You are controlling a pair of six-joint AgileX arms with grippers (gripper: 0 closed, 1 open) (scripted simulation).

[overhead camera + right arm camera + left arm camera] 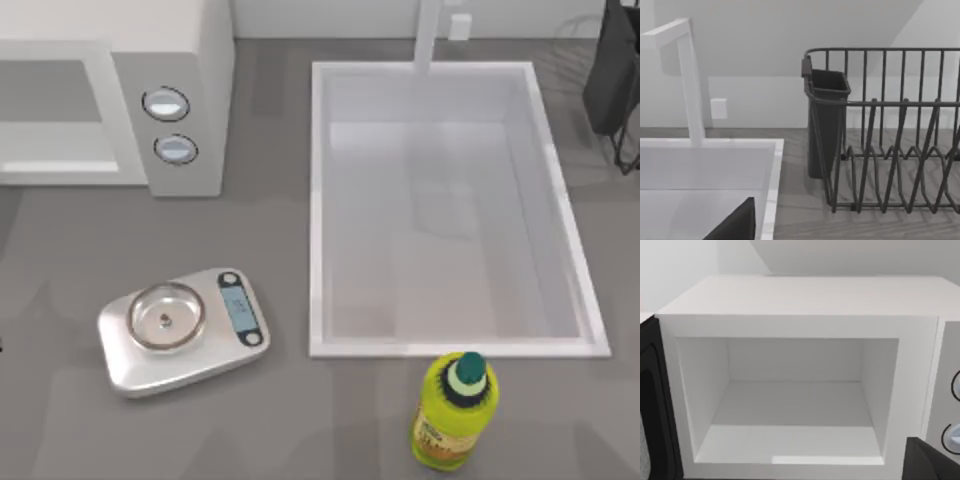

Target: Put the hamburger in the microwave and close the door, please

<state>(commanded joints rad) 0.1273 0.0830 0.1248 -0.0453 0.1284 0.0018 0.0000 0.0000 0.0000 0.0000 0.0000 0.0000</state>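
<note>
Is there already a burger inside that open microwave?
No. The microwave cavity is bare white, with nothing on its floor.

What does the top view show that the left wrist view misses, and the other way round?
Top view alone: the sink, the faucet, a silver scale, a yellow bottle and a dark dish rack at the right edge. Left wrist view alone: the microwave's bare white cavity, and the dark door swung open beside it. Both share the microwave and its two dials.
</note>
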